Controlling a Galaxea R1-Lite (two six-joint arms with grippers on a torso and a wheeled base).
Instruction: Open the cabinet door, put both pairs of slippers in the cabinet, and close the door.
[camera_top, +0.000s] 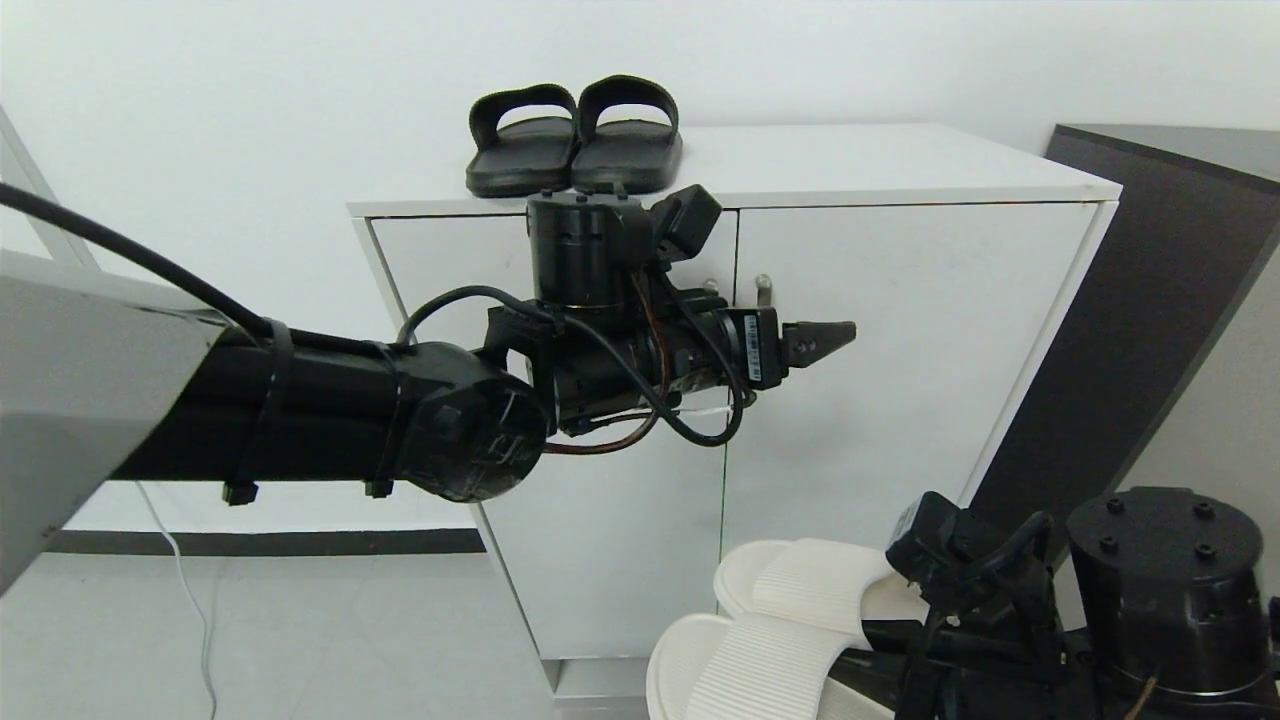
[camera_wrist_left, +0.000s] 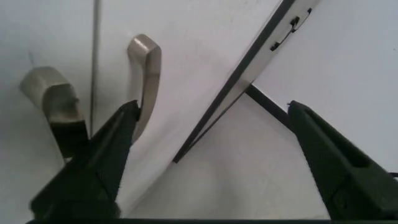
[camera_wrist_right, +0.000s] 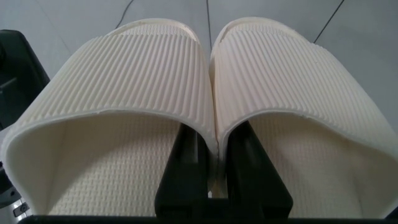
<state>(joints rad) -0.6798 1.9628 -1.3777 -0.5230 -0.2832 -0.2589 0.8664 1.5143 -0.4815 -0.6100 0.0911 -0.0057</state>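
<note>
You have the left pincer (camera_wrist_left: 211, 115) wide open, holding nothing, in front of the cabinet (camera_top: 900, 380) near the door handles (camera_top: 763, 288). One finger (camera_wrist_left: 118, 137) sits just beside a handle. Both doors are shut. The black slippers (camera_top: 575, 140) stand side by side on the cabinet top, toward its left end, near the front edge. Your right pincer (camera_wrist_right: 214, 162) is clamped on the white slippers (camera_wrist_right: 143, 68), pinching their inner walls together, low before the right door.

Ribbed matt cream slippers (camera_wrist_right: 149, 68), matt black slippers (camera_top: 560, 150), brushed-metal handles (camera_wrist_left: 146, 68), smooth white cabinet (camera_top: 900, 350).
</note>
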